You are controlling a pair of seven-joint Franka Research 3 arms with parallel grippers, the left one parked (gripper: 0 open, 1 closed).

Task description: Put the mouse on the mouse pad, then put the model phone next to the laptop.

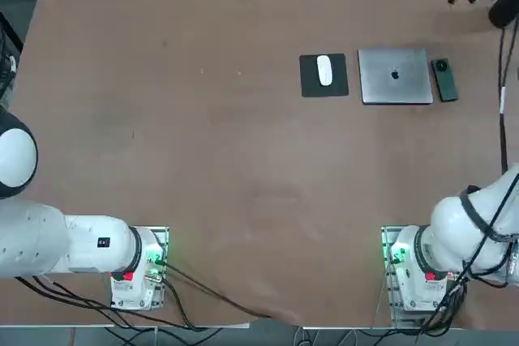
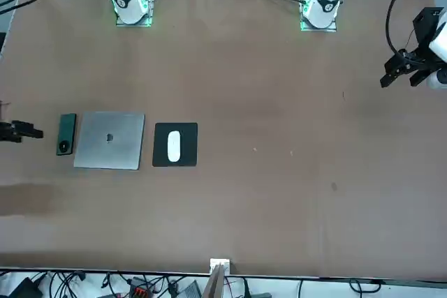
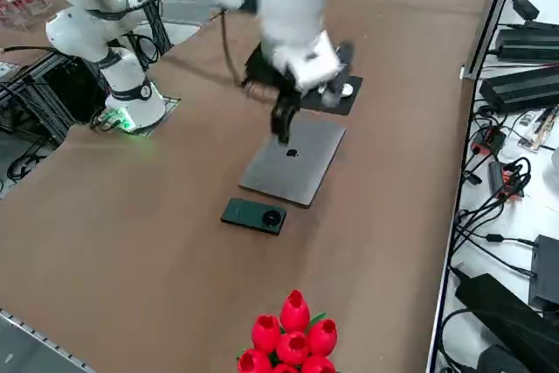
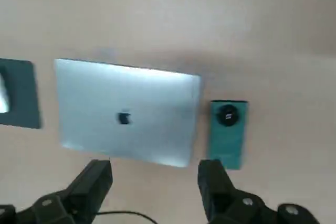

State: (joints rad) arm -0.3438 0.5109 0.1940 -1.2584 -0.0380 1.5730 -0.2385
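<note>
Item one: I am seeing the right gripper (image 4: 156,182) hanging above the table (image 1: 203,160) near the laptop's edge, its fingers (image 4: 94,179) standing wide apart and carrying nothing; item two: the model phone (image 1: 443,79) is lying flat just beside the silver laptop (image 1: 395,75), on the side away from the pad, camera ring at its far end; item three: the laptop is sitting closed, apple logo up, between phone and mouse pad (image 1: 310,87); item four: the white mouse (image 1: 324,70) is resting on the black pad; item five: red artificial tulips (image 3: 289,338) are showing at the table's right-hand edge.
</note>
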